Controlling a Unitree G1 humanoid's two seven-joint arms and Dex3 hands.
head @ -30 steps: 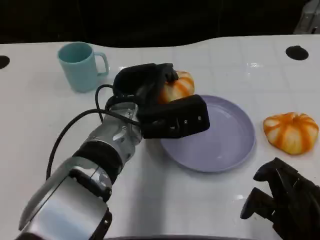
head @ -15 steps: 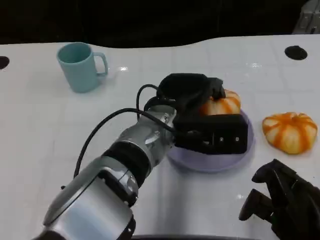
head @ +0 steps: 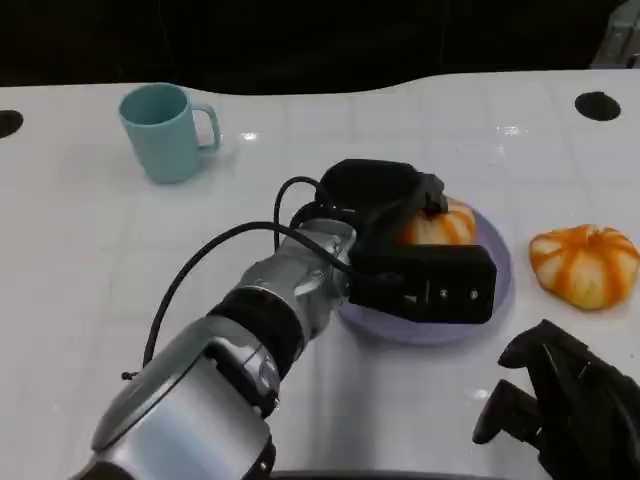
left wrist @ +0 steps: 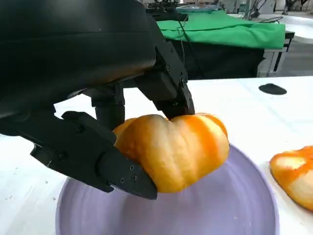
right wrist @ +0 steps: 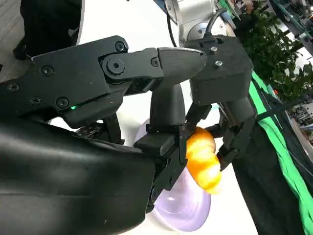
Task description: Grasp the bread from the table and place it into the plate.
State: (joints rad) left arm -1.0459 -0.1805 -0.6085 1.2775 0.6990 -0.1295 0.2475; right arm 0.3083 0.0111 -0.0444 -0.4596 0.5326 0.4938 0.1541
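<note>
At the near right edge, the right hand (head: 565, 405) is being kept curled and empty above the table. Farther out, the striped bread (head: 438, 224) is still being gripped by the left hand (head: 405, 245) over the purple plate (head: 498, 270), hardly shifted since half a second ago.

A: Lighting in head view? 
B: Bright overhead, small glare spots on the white table (head: 90, 260), bkgd black. Soft shadow under the left hand (head: 400, 245).
A: Wrist cams?
B: Left wrist: bread (left wrist: 171, 149) sharp, well lit; near black shell underexposed, no detail. Right wrist: right hand (right wrist: 122, 98) close, slightly soft, bkgd blown out, edges stretched.
</note>
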